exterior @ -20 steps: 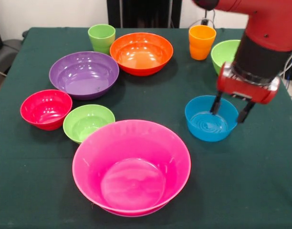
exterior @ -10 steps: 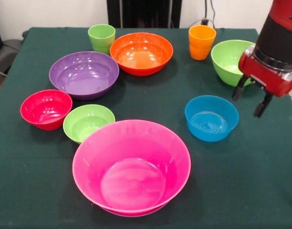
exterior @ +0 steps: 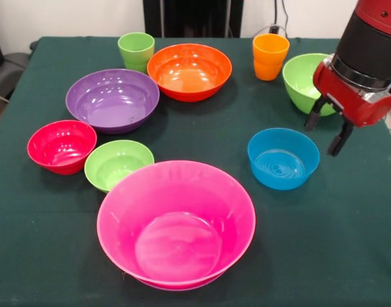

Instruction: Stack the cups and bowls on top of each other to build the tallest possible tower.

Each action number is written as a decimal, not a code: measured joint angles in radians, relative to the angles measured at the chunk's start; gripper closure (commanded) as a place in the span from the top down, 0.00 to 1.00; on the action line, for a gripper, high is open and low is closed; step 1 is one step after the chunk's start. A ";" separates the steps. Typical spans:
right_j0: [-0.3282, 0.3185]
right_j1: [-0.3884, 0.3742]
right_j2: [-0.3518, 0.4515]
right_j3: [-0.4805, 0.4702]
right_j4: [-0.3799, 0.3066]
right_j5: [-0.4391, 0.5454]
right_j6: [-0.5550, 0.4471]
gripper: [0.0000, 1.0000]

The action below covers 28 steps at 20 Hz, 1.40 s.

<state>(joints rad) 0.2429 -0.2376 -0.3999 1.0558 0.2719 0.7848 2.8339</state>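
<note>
Front view: huge pink plastic bowl sat nearest camera, centre. Small lime green bowl just behind-left of it, small red bowl just left of that. Large purple bowl behind those two; large orange bowl behind-right of it, light green tumbler at its left. Small blue bowl right of centre. Orange tumbler far back, w/ large lime green bowl to its right

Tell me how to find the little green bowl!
Start at the pink bowl, the biggest thing on the table. Touching its rim, up and to the left, sits the green bowl, beside a red bowl. It is the smaller of two green bowls.
</note>
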 measured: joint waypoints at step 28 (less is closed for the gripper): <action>0.117 -0.101 -0.121 0.309 0.241 0.000 0.199 1.00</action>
<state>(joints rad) 0.3598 -0.3384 -0.5209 1.3651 0.5133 0.7846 3.0331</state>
